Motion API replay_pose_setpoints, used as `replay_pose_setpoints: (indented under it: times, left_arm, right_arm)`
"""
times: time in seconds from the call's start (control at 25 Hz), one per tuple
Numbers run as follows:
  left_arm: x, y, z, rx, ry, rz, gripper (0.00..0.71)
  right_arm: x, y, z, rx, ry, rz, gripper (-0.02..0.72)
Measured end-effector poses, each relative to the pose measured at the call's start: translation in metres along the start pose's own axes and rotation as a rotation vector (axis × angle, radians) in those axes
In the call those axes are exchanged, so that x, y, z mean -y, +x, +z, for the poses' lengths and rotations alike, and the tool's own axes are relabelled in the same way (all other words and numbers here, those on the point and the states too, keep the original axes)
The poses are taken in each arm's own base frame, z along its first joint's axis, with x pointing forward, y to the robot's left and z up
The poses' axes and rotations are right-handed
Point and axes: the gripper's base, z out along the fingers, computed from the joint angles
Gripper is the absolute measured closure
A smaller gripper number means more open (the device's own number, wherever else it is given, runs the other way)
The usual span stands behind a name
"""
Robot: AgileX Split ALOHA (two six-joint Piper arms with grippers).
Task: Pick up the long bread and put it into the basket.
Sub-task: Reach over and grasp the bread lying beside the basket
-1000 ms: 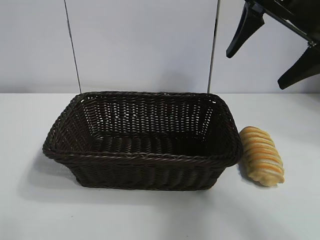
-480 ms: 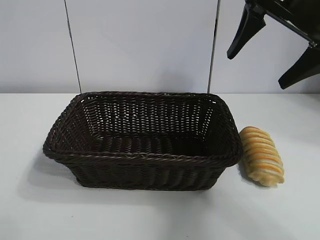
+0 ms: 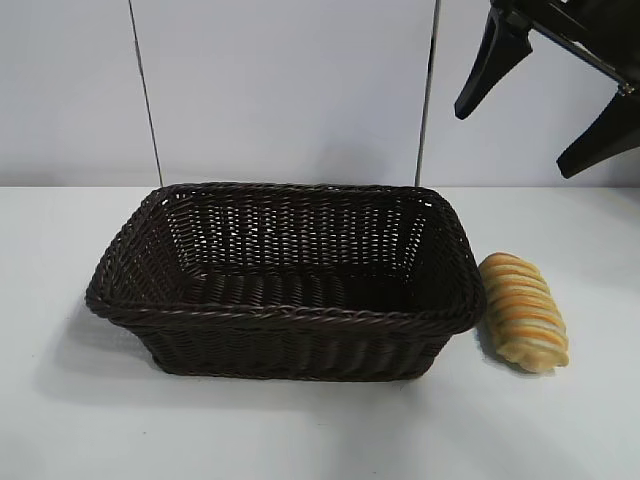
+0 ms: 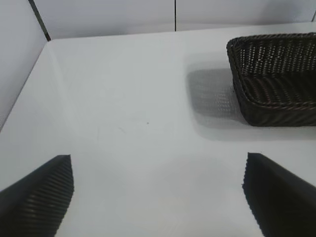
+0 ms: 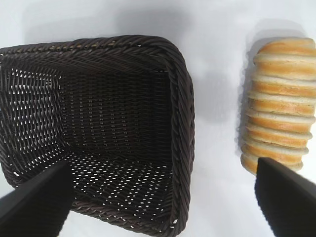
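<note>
The long bread [image 3: 524, 311] lies on the white tabletop [image 3: 300, 430] just beside the right end of the basket [image 3: 285, 315], outside it, so nothing is placed yet. The right gripper [image 3: 545, 95] hangs high at the far right with its fingers spread wide, above and behind the loaf (a sensible stance for dropping onto it, I judge). The left gripper [image 4: 158, 195], also spread and holding nothing, sits high over bare tabletop to the left of the basket, clear of the work.
</note>
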Motion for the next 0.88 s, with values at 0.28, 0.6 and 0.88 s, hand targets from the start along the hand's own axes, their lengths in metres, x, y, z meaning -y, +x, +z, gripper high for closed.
replay_pose_setpoints:
  times: [0.28, 0.6, 0.88]
  left_arm:
    - [0.0, -0.001, 0.001, 0.009, -0.001, -0.027, 0.06]
    - [-0.001, 0.0, 0.0, 0.008, 0.018, -0.013, 0.06]
    - [-0.001, 0.0, 0.0, 0.008, 0.036, 0.001, 0.06]
  right_arm:
    - [0.003, -0.001, 0.0, 0.014, 0.033, -0.026, 0.009]
    - [0.018, 0.0, -0.001, -0.005, 0.193, -0.137, 0.009]
    - [0.036, 0.016, 0.018, -0.041, 0.261, -0.157, 0.009]
